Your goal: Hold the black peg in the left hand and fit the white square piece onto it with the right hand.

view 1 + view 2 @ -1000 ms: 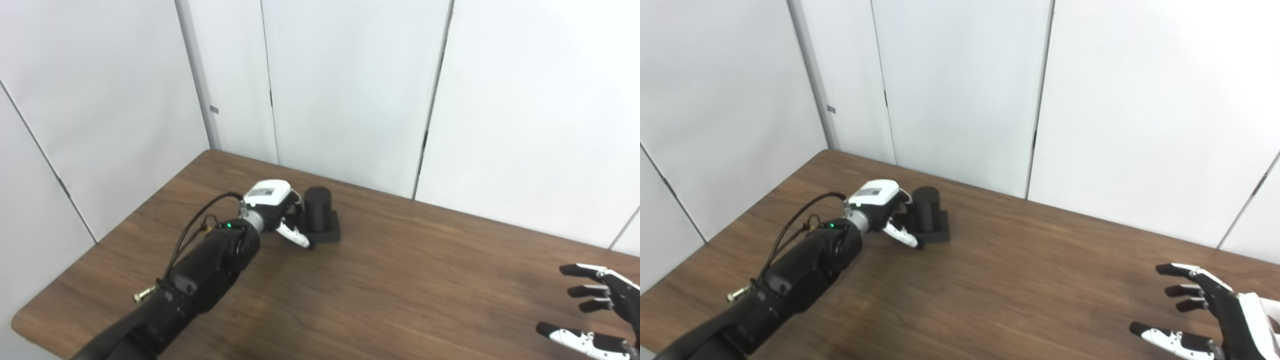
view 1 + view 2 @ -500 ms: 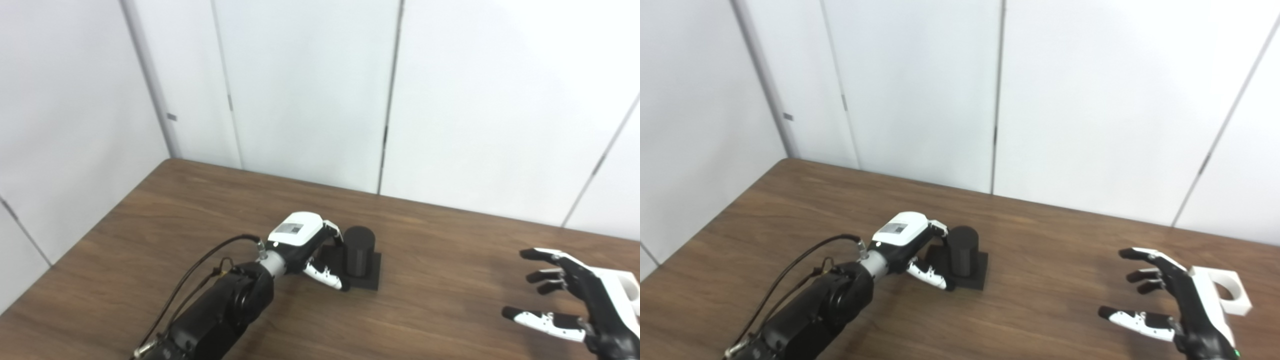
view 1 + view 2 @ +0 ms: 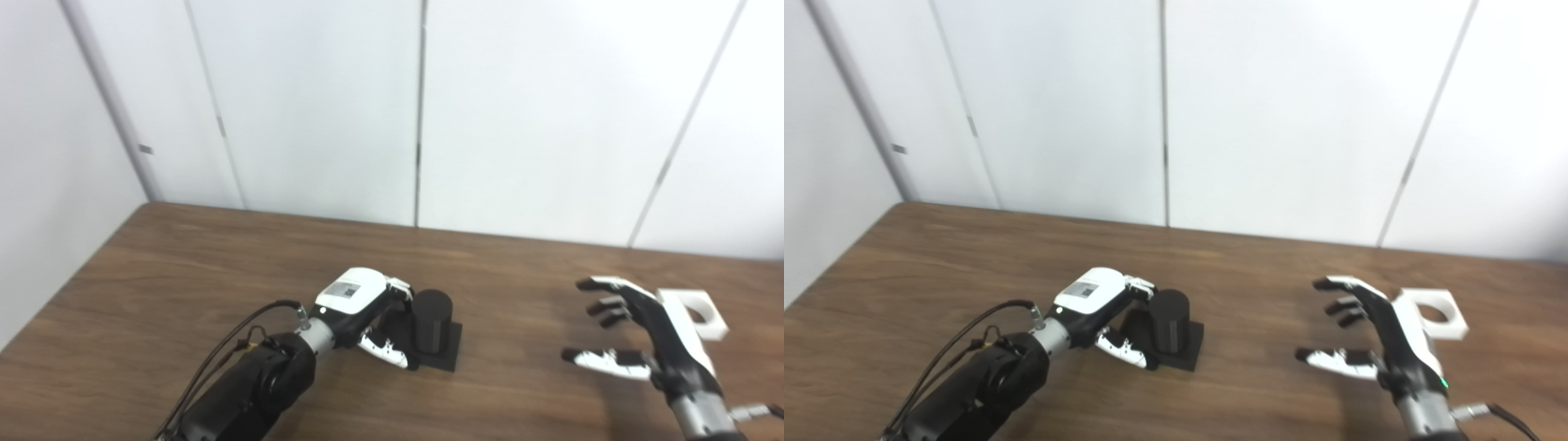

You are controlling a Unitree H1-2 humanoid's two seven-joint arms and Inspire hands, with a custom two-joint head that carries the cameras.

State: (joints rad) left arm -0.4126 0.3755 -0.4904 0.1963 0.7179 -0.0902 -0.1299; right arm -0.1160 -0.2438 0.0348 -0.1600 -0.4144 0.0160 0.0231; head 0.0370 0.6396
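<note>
The black peg (image 3: 432, 312) stands upright on its square black base (image 3: 446, 350) near the table's middle. My left hand (image 3: 362, 304) lies just left of it, fingers (image 3: 401, 286) touching the peg's upper left side and the thumb (image 3: 387, 353) stretched along the front of the base; it does not wrap the peg. The white square piece (image 3: 1437, 315), with a round hole, rests flat on the table at the right. My right hand (image 3: 1381, 334) hovers open, fingers spread, directly left of and in front of that piece, partly covering it.
The brown wooden table (image 3: 184, 275) ends at a left edge and a far edge against white wall panels (image 3: 318, 110). A black cable (image 3: 968, 331) loops off my left forearm. A stretch of bare wood separates the peg from my right hand.
The camera has swung to the right, bringing the white piece into view. My right hand has stayed about where it was over the table beside the piece. My left hand stays at the peg.
</note>
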